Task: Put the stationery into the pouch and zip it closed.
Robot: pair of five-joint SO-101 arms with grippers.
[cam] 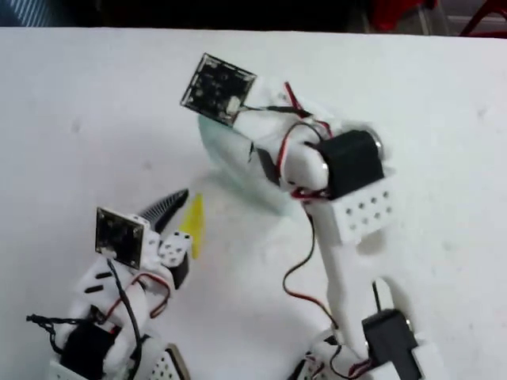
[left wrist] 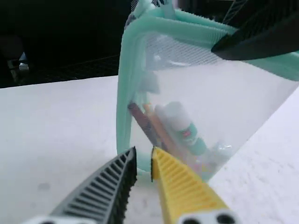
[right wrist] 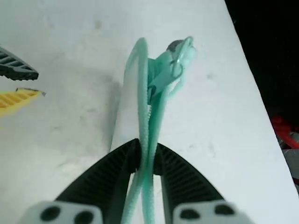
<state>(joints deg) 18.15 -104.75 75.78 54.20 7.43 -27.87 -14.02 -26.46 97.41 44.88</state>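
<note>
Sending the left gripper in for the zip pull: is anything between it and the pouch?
Nothing visible. Bare table lies between the left gripper and the pouch. The right gripper clamps the zip edge, away from the zip pull.

No print is legible; the red label on the glue stick [left wrist: 180, 122] is blurred.

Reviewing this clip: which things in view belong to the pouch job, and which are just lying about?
Job: pouch; stationery inside it; zipper pull; right gripper, shut on the pouch's zip edge; left gripper, near the pouch.
Just there: white table; red thing past the table's edge.
</note>
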